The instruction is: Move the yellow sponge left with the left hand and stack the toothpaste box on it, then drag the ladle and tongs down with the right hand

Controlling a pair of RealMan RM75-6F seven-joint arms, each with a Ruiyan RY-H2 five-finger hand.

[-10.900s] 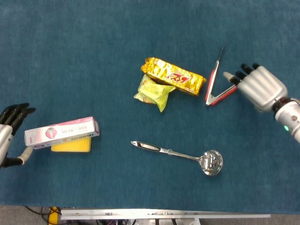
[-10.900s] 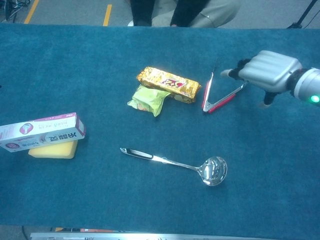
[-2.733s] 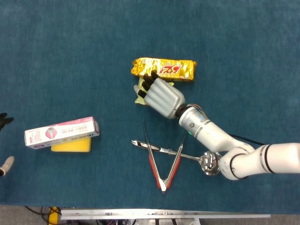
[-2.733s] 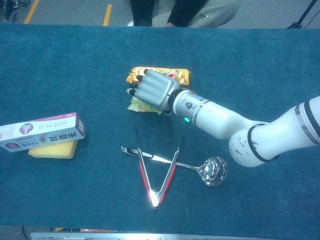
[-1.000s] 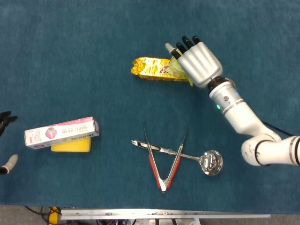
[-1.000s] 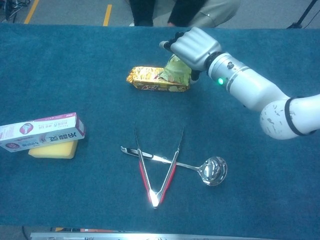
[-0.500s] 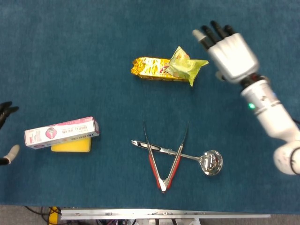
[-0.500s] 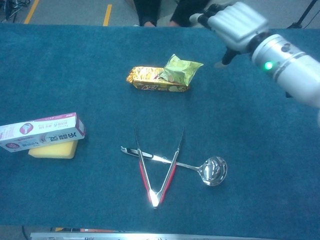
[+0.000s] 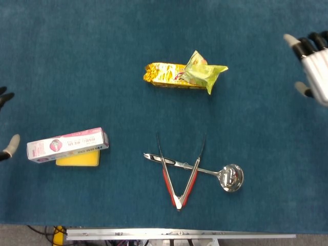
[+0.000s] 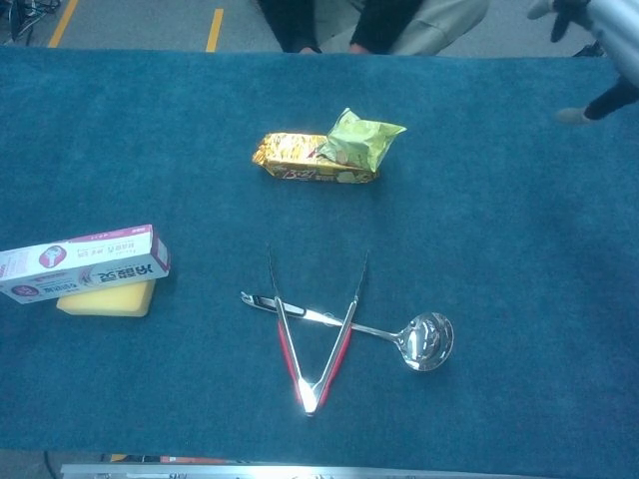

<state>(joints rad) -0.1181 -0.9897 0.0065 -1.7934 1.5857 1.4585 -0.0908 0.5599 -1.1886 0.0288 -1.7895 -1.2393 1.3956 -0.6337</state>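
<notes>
Leftmost, the left hand [image 9: 5,125] hovers near the table's edge, fingers apart and empty, beside the toothpaste box [image 9: 67,145] stacked on the yellow sponge [image 9: 78,159]. Mid-table, the tongs [image 9: 179,177] straddle the ladle [image 9: 205,170] low down, seemingly already dragged. Far right, the right hand [image 9: 312,64] hovers spread, holding nothing.

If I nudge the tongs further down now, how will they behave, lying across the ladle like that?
The tongs look like stiff metal, so they should slide as one piece. Their splayed arms cross the ladle handle, so a push would probably drag or pivot it too. The round bowl may let the ladle swing rather than travel straight.
</notes>
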